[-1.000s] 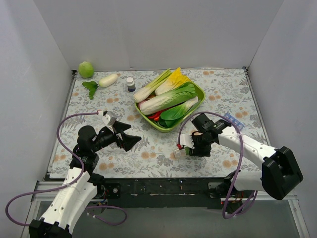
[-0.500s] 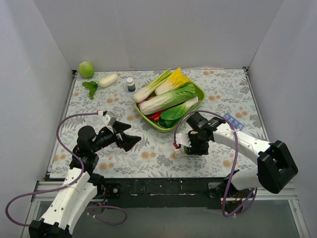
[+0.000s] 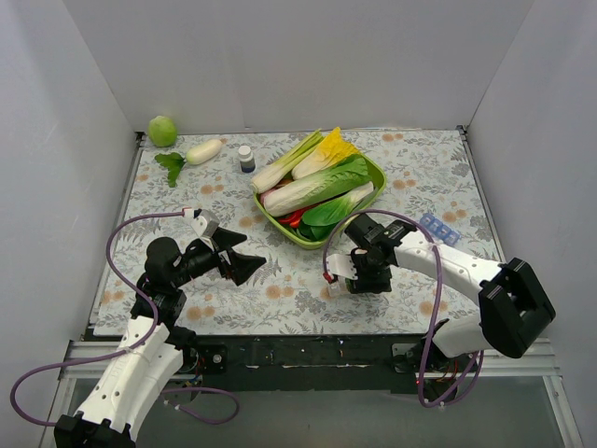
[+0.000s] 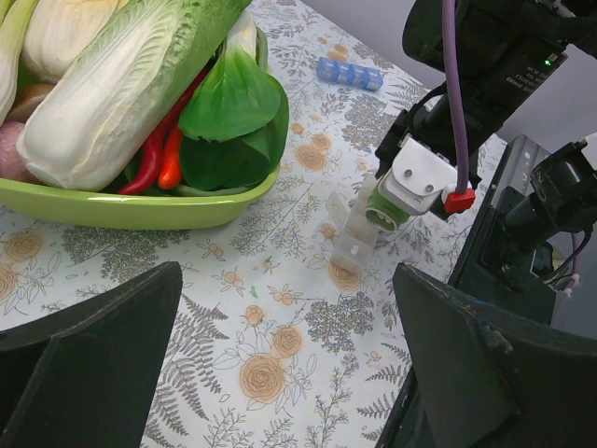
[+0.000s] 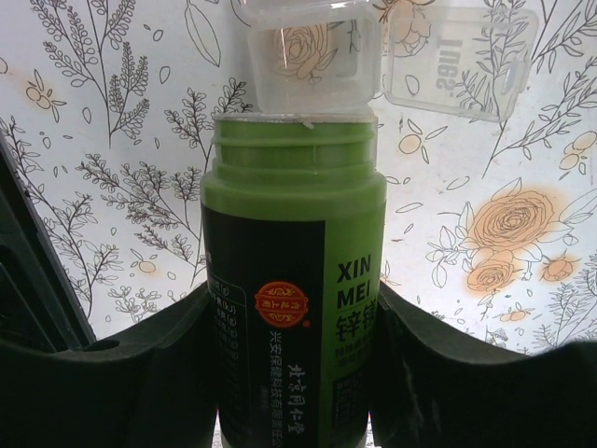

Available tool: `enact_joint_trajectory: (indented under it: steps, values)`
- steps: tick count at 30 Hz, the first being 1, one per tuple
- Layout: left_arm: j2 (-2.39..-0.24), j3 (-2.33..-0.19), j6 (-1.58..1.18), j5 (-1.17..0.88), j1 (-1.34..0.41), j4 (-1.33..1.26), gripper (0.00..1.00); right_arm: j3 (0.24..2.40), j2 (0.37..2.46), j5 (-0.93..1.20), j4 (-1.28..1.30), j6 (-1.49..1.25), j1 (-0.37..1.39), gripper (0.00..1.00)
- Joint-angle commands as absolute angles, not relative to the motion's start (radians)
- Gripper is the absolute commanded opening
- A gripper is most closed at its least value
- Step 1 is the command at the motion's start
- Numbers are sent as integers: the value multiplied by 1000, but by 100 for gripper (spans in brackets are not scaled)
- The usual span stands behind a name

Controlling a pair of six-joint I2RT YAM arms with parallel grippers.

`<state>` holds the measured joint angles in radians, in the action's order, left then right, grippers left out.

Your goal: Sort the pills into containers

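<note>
My right gripper (image 5: 294,373) is shut on a green bottle (image 5: 294,280) with a dark label. The bottle has no cap, and its open neck points at the containers (image 5: 312,56), a clear strip whose lid (image 5: 457,61) is flipped open. In the top view the right gripper (image 3: 362,269) hovers over this strip (image 3: 336,288) at the front of the table. The left wrist view shows the bottle's mouth (image 4: 384,213) right above the strip (image 4: 353,238). My left gripper (image 3: 244,257) stands open and empty to the left, fingers wide apart (image 4: 287,271). No pills are visible.
A green tray (image 3: 373,173) full of vegetables sits just behind the right gripper. A blue compartment strip (image 3: 438,229) lies to the right. At the back stand a small dark bottle (image 3: 246,159) with a white cap, a white radish (image 3: 203,150) and a green ball (image 3: 162,130).
My right arm has shifted a little to the left with the green bottle, bringing it closer over the clear strip. The left arm has not moved.
</note>
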<state>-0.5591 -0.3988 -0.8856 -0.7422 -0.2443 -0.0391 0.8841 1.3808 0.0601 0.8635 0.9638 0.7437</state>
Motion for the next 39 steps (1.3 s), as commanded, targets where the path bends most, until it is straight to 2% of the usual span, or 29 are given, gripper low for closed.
enact_joint_trajectory:
  steps: [1, 25, 39]
  values:
    - [-545, -396, -871, -750, -247, -63, 98, 930, 1387, 34, 884, 954, 762, 1]
    - [-538, -396, -870, -752, -247, -63, 98, 971, 1443, -57, 919, 950, 808, 1]
    - [-537, -394, -870, -752, -247, -63, 98, 963, 1443, -32, 900, 933, 811, 1]
